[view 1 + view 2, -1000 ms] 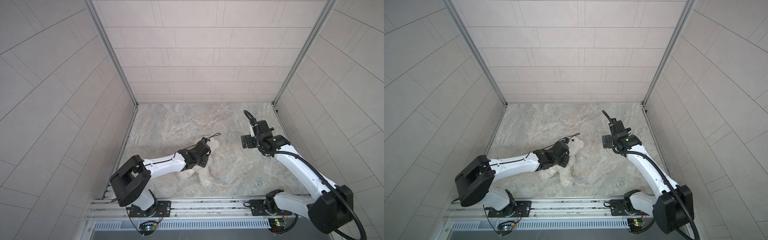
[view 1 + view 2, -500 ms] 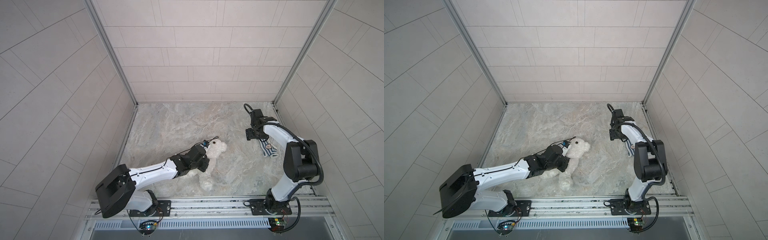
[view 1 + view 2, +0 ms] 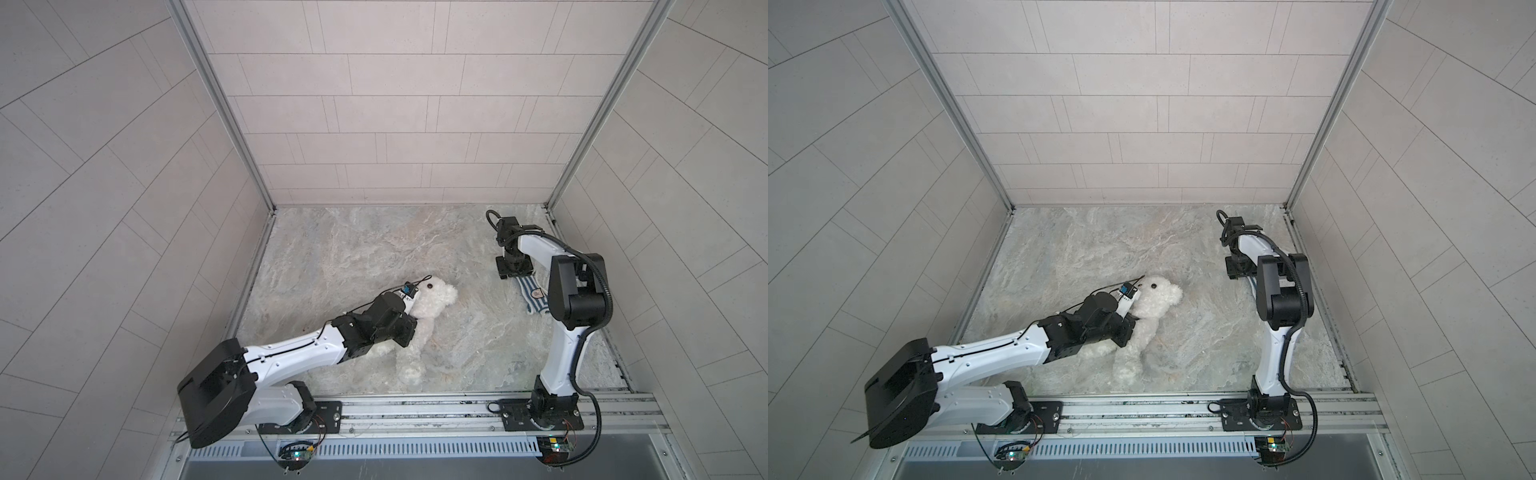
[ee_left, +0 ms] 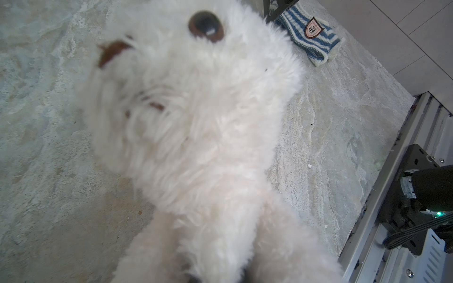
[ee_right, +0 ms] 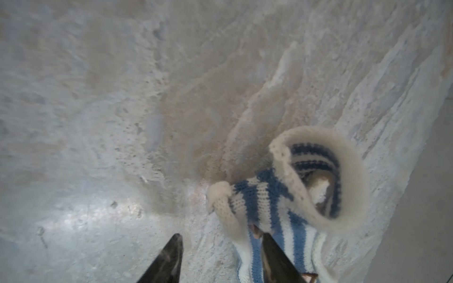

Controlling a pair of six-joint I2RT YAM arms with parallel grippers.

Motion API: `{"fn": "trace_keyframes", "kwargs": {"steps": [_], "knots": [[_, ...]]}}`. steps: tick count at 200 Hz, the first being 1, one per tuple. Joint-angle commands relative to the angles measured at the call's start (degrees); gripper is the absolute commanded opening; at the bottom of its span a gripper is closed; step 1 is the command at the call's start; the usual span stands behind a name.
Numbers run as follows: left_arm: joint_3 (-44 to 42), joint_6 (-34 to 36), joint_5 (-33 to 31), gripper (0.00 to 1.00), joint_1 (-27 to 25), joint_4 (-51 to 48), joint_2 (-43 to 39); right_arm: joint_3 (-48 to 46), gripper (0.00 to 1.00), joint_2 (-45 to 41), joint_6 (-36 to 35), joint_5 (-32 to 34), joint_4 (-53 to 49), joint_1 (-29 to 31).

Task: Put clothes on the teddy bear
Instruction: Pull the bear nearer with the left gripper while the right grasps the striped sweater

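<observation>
1. The left pincer (image 3: 410, 327) is pressing closed on the body of the teddy bear (image 3: 434, 299). Its fingers are sinking out of sight in the white fur.
2. The teddy bear is lying near the middle of the stone-patterned floor (image 3: 353, 257), with its head pointing toward the back wall and its legs toward the front rail (image 3: 415, 409). In the left wrist view the bear (image 4: 196, 134) is filling the middle of the frame and hiding the pincer.
3. The right pincer (image 5: 220, 236) is standing open, with a clear gap between its two dark fingers. One finger is touching the edge of the striped shirt (image 5: 282, 201), and the other is hanging over bare floor.
4. The striped shirt (image 3: 534, 297) is lying close to the right wall, well apart from the bear. Its white-rimmed opening is curling upward.
5. In both top views the right arm (image 3: 575, 295) is standing in front of the shirt and covering part of it.
6. Tiled walls are closing three sides, and the rail is carrying both arm bases.
</observation>
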Motion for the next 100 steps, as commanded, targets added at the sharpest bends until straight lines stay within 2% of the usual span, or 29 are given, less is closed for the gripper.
{"fn": "trace_keyframes", "kwargs": {"steps": [1, 46, 100], "knots": [[-0.64, 0.67, 0.34, 0.00, -0.27, 2.63, -1.71, 0.99, 0.46, 1.10, -1.02, 2.02, -2.11, -0.61], [-1.38, -0.33, 0.58, 0.00, -0.19, 2.74, -3.09, 2.25, 0.27, 3.17, -2.19, 3.91, -2.40, -0.64], [-1.84, -0.38, 0.86, 0.00, -0.19, 1.95, -4.99, 1.80, 0.16, 2.73, -3.25, 6.69, -2.02, -0.82]]}}
